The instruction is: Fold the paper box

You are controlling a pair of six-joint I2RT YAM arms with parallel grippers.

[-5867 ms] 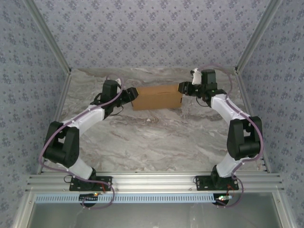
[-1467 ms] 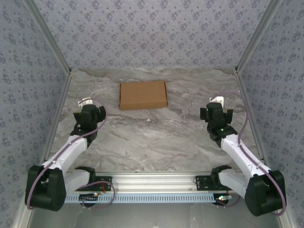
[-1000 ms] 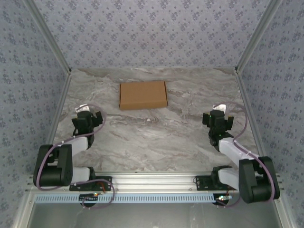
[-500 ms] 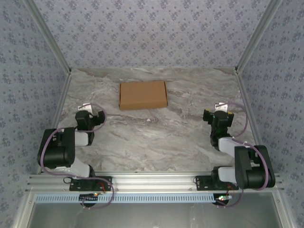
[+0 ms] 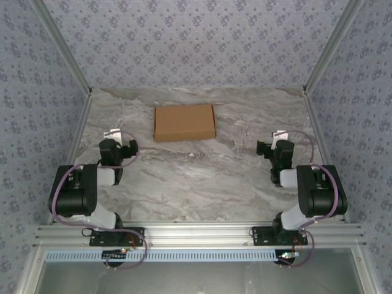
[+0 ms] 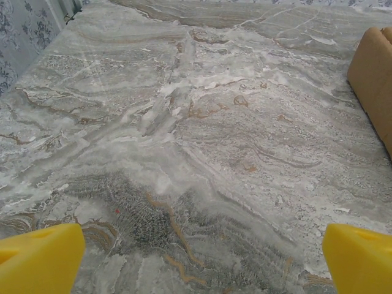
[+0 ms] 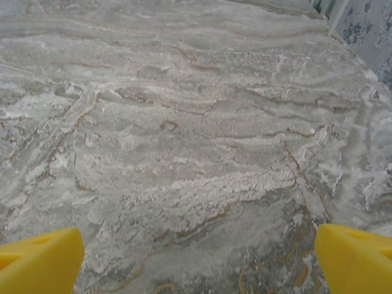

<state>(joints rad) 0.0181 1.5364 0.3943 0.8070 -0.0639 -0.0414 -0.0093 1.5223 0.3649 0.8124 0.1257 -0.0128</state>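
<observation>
The paper box [image 5: 184,122] lies as a closed tan rectangle on the marble table, toward the back and left of centre. Its edge shows at the right border of the left wrist view [image 6: 375,79]. My left gripper [image 5: 116,149] sits folded back near the table's left side, well short of the box. Its yellow fingertips [image 6: 40,257] stand wide apart over bare marble, so it is open. My right gripper [image 5: 275,149] is folded back on the right side, also open, yellow fingertips [image 7: 355,257] far apart with nothing between them.
The marble table [image 5: 202,177] stretches between the two arms. Patterned walls enclose it on the left, back and right. An aluminium rail [image 5: 202,233] carrying both arm bases runs along the near edge.
Both arms have pulled back from beside the box and folded toward their bases. The box has stayed where it was let go, lying flat.
</observation>
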